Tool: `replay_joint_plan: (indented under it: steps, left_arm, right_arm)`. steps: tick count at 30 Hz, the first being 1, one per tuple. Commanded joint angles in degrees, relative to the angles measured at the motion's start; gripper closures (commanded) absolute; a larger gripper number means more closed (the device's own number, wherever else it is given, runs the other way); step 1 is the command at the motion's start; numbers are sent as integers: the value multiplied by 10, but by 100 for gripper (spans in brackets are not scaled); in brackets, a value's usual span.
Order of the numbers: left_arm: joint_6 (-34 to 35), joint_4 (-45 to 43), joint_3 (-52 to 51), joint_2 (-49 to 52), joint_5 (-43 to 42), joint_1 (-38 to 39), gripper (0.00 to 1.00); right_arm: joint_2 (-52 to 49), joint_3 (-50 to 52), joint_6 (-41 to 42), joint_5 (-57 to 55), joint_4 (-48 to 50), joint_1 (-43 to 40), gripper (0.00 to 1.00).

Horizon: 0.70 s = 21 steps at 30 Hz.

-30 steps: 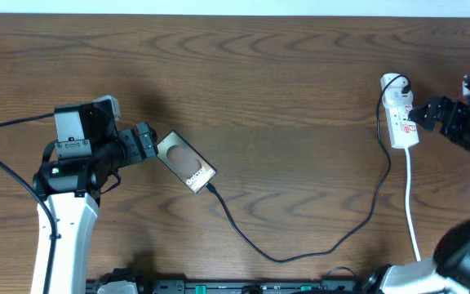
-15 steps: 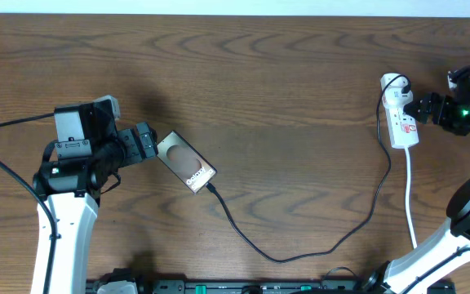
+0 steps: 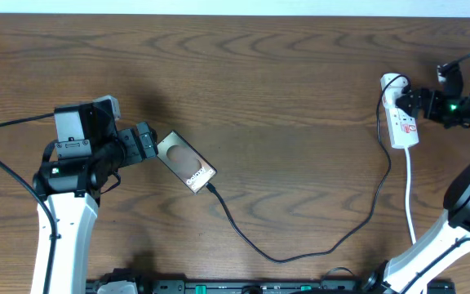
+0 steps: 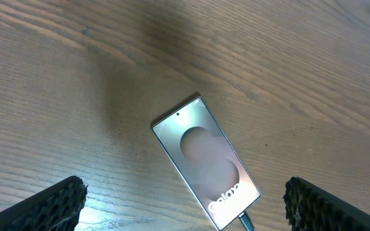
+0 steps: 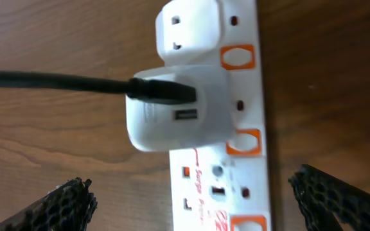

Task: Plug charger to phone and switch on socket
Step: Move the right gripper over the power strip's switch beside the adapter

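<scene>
The phone [image 3: 185, 163], a flat silvery-grey rectangular slab with a brownish oval patch and white lettering, lay on the left half of the brown wooden table [image 3: 300, 82], well apart from every edge. Its long axis ran diagonally in the overhead view, plain end up-left and lettered end down-right. The charger [image 3: 284, 257], a long thin black cable, met that lettered end with its small plug tip. From there it looped across a wide stretch of bare wood towards the right.

The socket [image 3: 400, 118], a narrow white plastic power strip with small orange-red marks, sat near the right side of the view, closer to the table's far edge. Its long axis ran roughly from far to near. A white adapter block [image 5: 178, 115] was seated at its far end, and a white cord [image 3: 413, 212] left its near end. The charger's other plug went into the side of that block.

The left arm rose from the near left edge and bent at a dark wrist. The left gripper [image 3: 147, 144] pointed right, well above the table, clear of the phone. Its fingers [image 4: 50, 205] were spread to their widest and held nothing, with the phone between them in the wrist view.

The right arm curved up along the right edge. The right gripper [image 3: 414, 104] pointed left at the socket's far portion. Its meshed fingers [image 5: 56, 205] were likewise fully spread and empty, framing the adapter block.
</scene>
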<state>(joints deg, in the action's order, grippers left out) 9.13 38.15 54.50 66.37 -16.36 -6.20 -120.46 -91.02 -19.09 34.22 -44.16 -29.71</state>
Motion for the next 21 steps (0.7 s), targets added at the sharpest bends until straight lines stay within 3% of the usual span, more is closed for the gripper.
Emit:
replay_joint_plan:
  steps: [1, 21]
  left_arm:
    - [-5, 0, 2, -2, 4, 2, 1]
    - [-5, 0, 2, -2, 4, 2, 1]
  right_arm:
    - [-23, -11, 0, 20, 10, 11, 1]
    - [-35, -11, 5, 68, 16, 13, 1]
